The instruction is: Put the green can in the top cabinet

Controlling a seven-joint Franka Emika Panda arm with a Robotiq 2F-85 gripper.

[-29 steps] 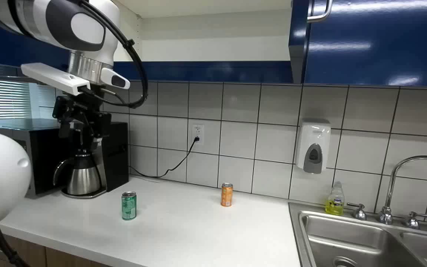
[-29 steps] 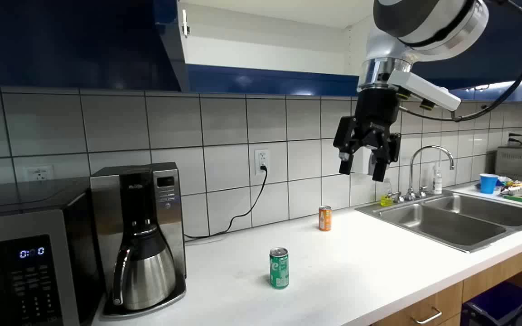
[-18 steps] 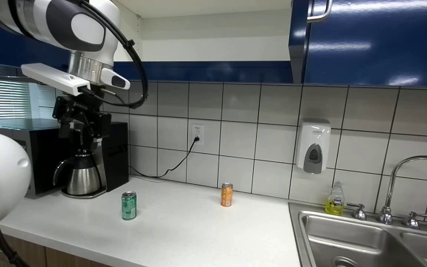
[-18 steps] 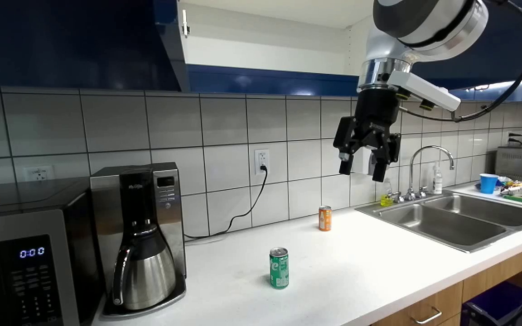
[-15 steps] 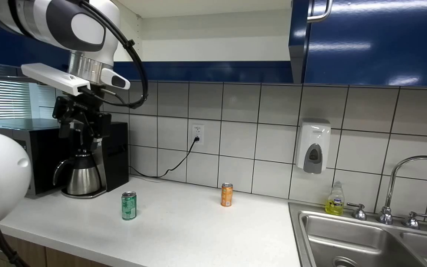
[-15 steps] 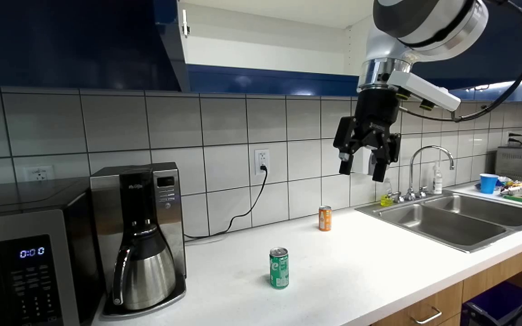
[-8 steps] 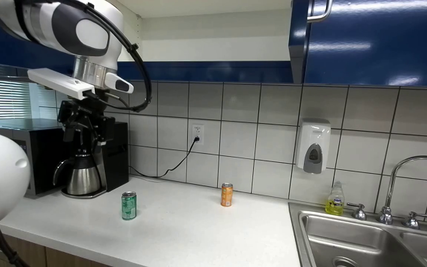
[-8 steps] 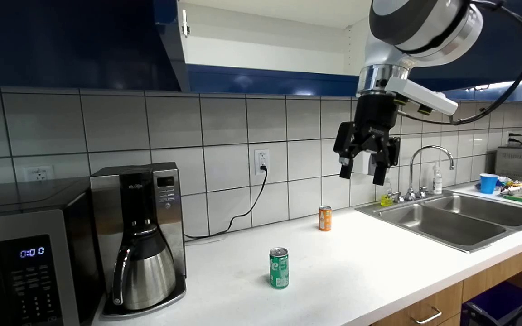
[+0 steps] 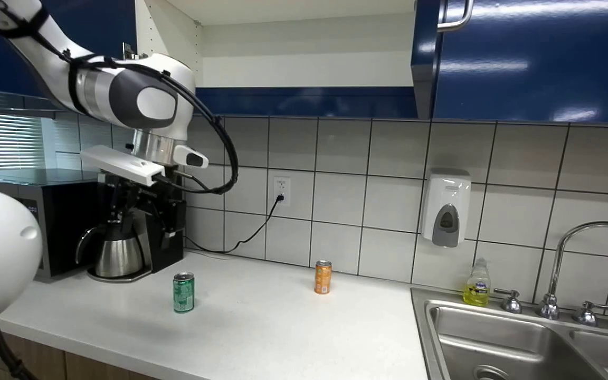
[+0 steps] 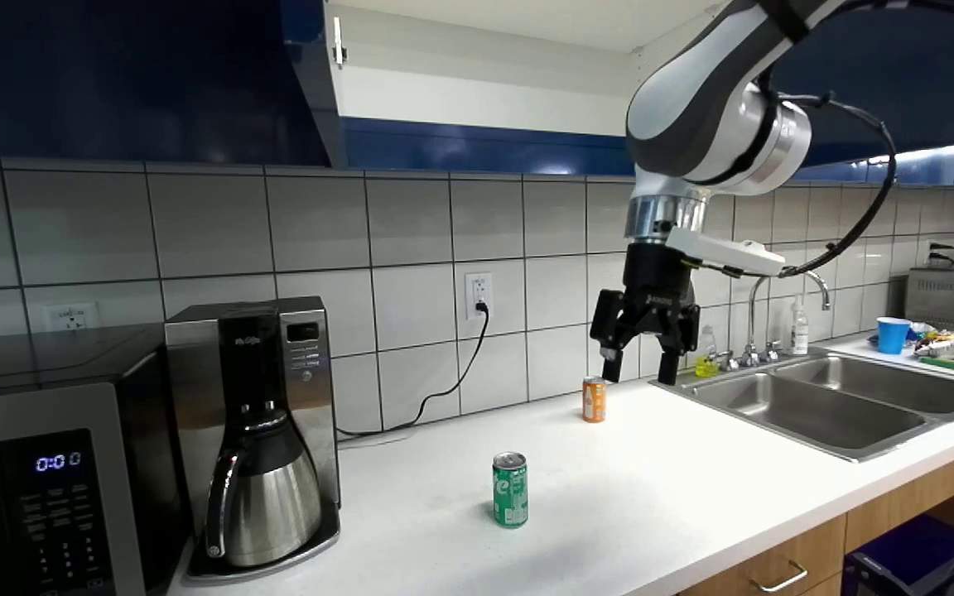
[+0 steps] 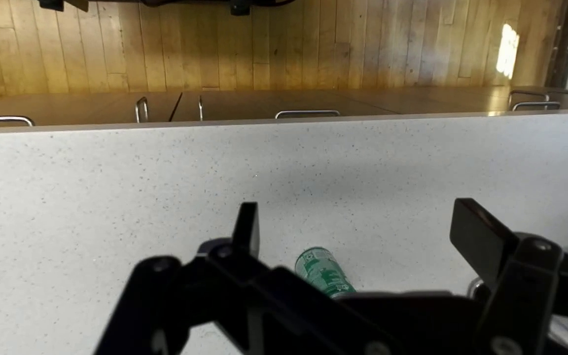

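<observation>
The green can stands upright on the white counter in both exterior views, and it shows there too. In the wrist view the can is partly hidden behind the gripper's linkage. My gripper is open and empty, pointing down, in the air above the counter and apart from the can. In the wrist view the gripper has its fingers wide apart. The top cabinet is open above the counter, with its pale interior showing in both exterior views.
An orange can stands near the tiled wall. A coffee maker and a microwave stand at one end of the counter, the sink at the other. A blue door hangs beside the cabinet opening.
The arm stays still at first, then my gripper comes down toward the counter, moving right in one exterior view and slightly left in another. The cans have not moved.
</observation>
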